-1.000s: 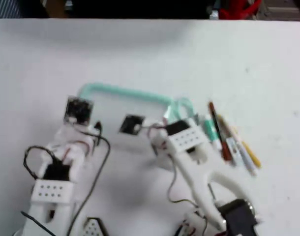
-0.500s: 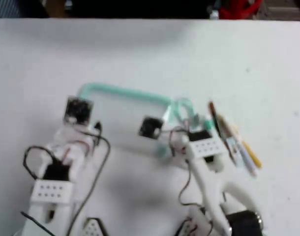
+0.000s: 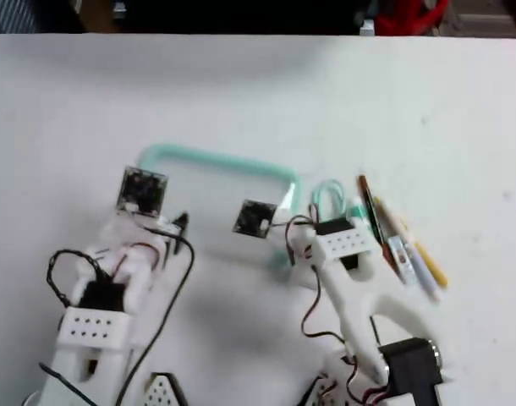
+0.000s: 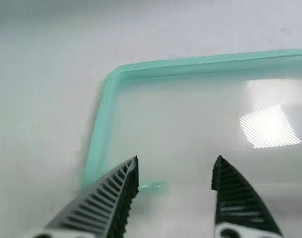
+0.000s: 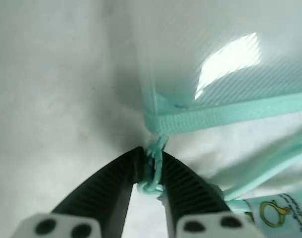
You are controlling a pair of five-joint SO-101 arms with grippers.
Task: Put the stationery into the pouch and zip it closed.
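The clear pouch [image 3: 216, 199] with a teal edge lies flat on the white table [image 3: 258, 93]. Several pens and markers [image 3: 402, 241] lie in a bundle just right of it, outside the pouch. My right gripper [image 5: 152, 174] is shut on the small teal zipper pull [image 5: 154, 163] at the pouch's near right corner [image 3: 285, 252]. My left gripper [image 4: 175, 171] stands open over the pouch's near left corner, its fingers [image 4: 122, 186] just above the clear plastic [image 4: 190, 124], with nothing held. The left arm [image 3: 114, 271] sits at the pouch's left end.
A teal strap loop [image 3: 326, 193] runs from the pouch's right end toward the pens. Black cables [image 3: 169, 288] hang from both arms near the front. The far half of the table is bare white, and dark clutter [image 3: 241, 13] lies beyond its back edge.
My right arm has moved slightly to the right at the pouch's right end. The strap loop shifted a little. The left arm has barely moved.
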